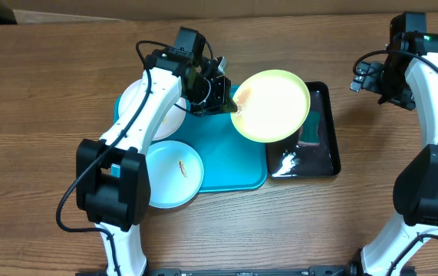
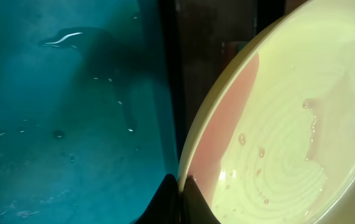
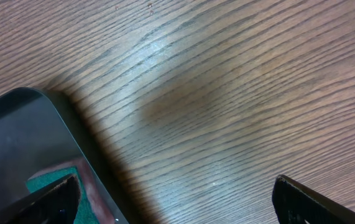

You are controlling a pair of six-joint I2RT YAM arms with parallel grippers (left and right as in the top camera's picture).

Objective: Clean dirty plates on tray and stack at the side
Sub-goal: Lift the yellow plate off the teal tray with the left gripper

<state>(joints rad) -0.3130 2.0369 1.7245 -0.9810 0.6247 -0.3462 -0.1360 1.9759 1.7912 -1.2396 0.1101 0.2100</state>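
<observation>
Lime green plate [image 1: 272, 106] up off the tray [image 1: 242, 165], pinched at its left rim by the left gripper [image 1: 234, 107], jaws shut thin on the edge. Hanging over the seam between the turquoise tray's right end and the black tray [image 1: 322, 153]. Looks tilted in the left wrist view, with droplets and a wet sheen across the face.

Round, so no long axis to fuss over. Only the grip point matters: the rim on the side nearest the left arm.

Right gripper [image 1: 363, 77] well off to the right over bare table [image 1: 50, 77], just past the black tray's far corner, fingers spread wide, holding nothing. Green plate off to that claw's left, black tray in between. Left arm obviously the nearer one.

Guessing mid-clean or about to go to the stack; can't tell where the stack spot is.

White plate [image 1: 134, 100] mostly hidden under the left arm at the tray's left end. Pale blue plate [image 1: 174, 175] at the front left corner, overhanging the rim, brown smear [image 1: 182, 167] in the middle, so probably not cleaned yet.
</observation>
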